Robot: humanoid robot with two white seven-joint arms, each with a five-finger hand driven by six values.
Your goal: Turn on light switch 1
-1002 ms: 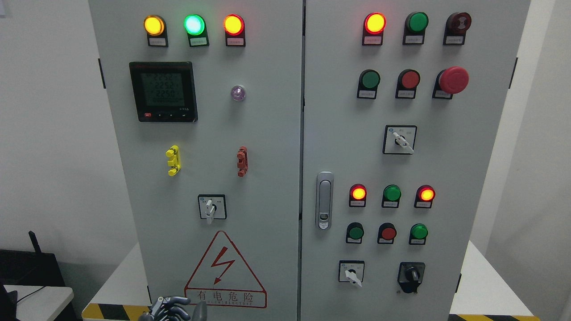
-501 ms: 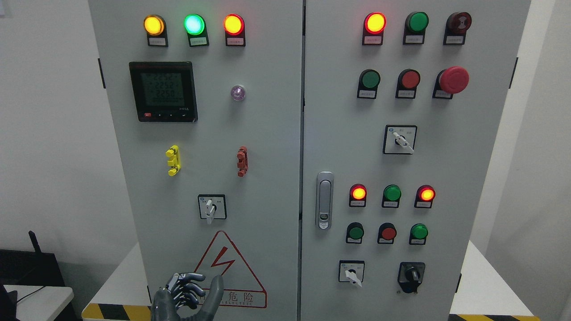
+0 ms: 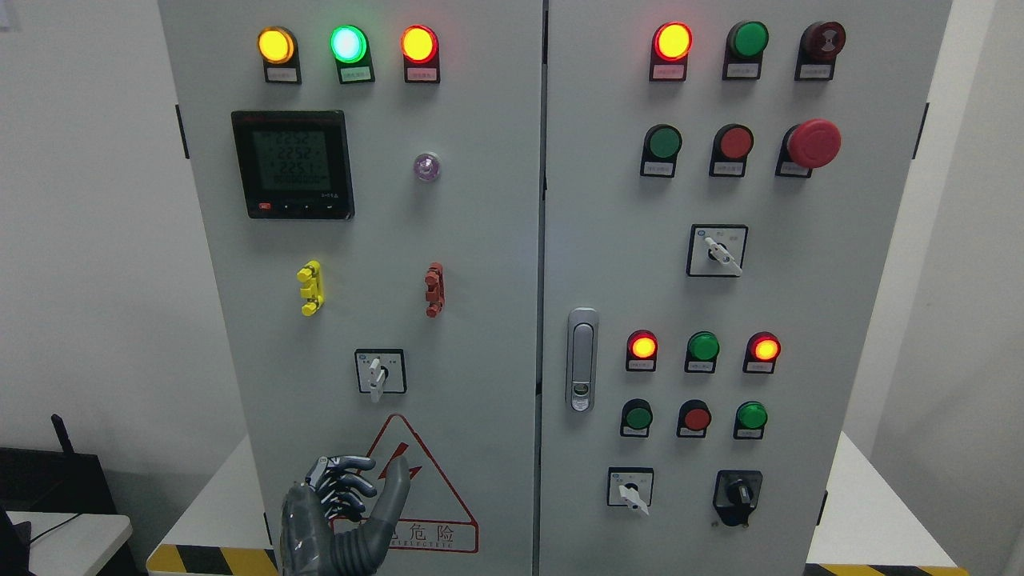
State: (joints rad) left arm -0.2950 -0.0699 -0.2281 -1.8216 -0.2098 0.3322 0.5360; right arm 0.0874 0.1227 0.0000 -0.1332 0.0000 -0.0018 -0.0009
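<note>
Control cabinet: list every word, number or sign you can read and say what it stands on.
"有电危险", partly hidden by the left hand: red warning triangle, which also bears a lightning bolt.
"2252", "2252", "2251", roughly, digits blurred: meter display.
Small labels under the indicator lamps and push buttons, and around the rotary switches: too small to read.

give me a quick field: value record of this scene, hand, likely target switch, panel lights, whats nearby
left hand: low in front of the left door, over the warning triangle, fingers loosely spread, holding nothing
right hand: not in view
likely target: rotary switch just above the hand, not touched; which switch is number 1 cannot be read
top left lamps: yellow, green and red, all lit
meter: digital display on, upper left door
right door: red mushroom button, door handle
</note>
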